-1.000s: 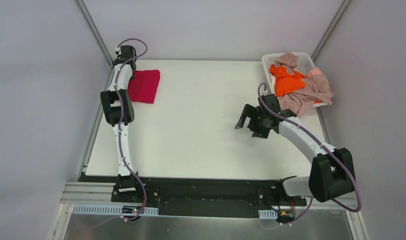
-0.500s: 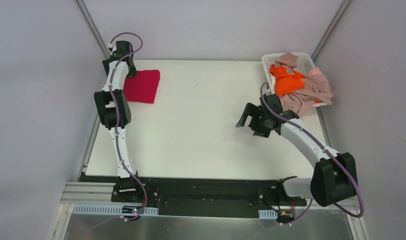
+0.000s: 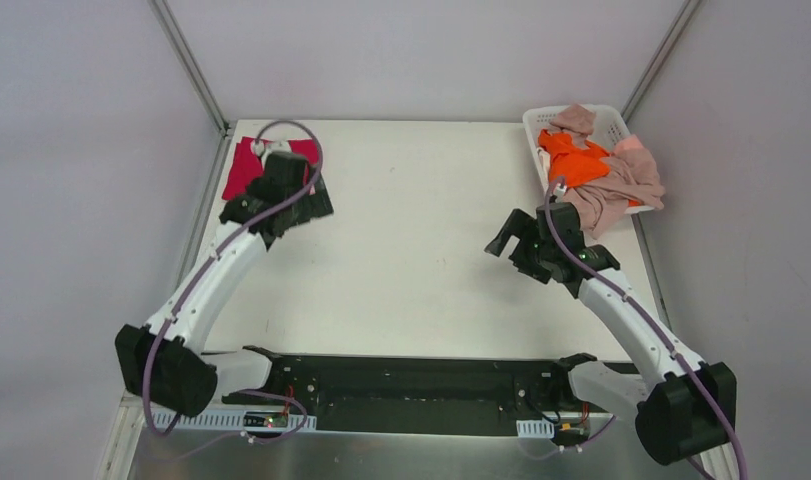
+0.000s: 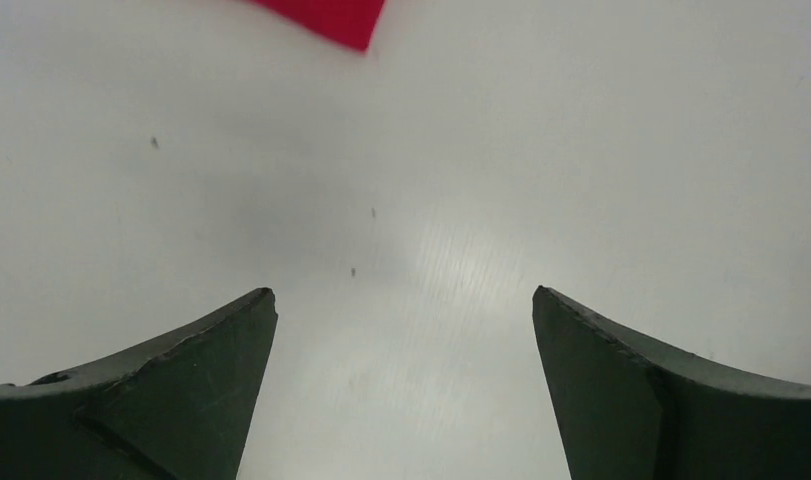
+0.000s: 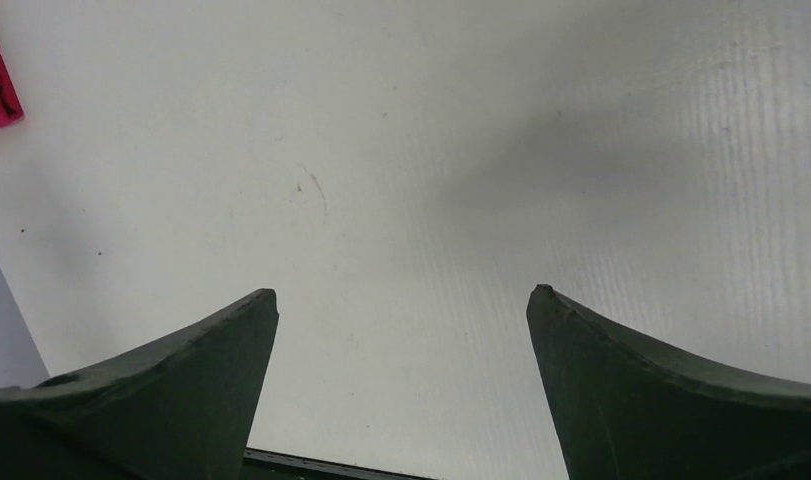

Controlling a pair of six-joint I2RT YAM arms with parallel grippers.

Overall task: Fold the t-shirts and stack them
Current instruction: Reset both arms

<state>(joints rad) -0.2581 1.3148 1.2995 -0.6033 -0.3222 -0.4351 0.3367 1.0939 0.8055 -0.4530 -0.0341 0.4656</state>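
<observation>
A folded crimson-red t-shirt [image 3: 242, 167] lies at the table's far left corner, partly hidden behind my left arm; one corner of it [image 4: 326, 15] shows at the top of the left wrist view. My left gripper [image 3: 301, 205] hovers just right of it, open, with only bare table between its fingers [image 4: 211, 370]. A bright orange t-shirt [image 3: 573, 162] and dusty pink-beige t-shirts [image 3: 621, 190] are heaped in the white basket [image 3: 533, 122] at the far right. My right gripper [image 3: 503, 240] hangs open and empty over the table, left of the basket.
The pink-beige cloth spills over the basket's near and right rim. Grey walls with metal posts [image 3: 191, 65] close in the white table [image 3: 411, 260] at the back and sides. A black rail [image 3: 401, 375] runs along the near edge.
My left gripper has opened and let go of the red shirt, and the left arm has swung back from the far corner toward the table's middle. The right arm has shifted slightly right.
</observation>
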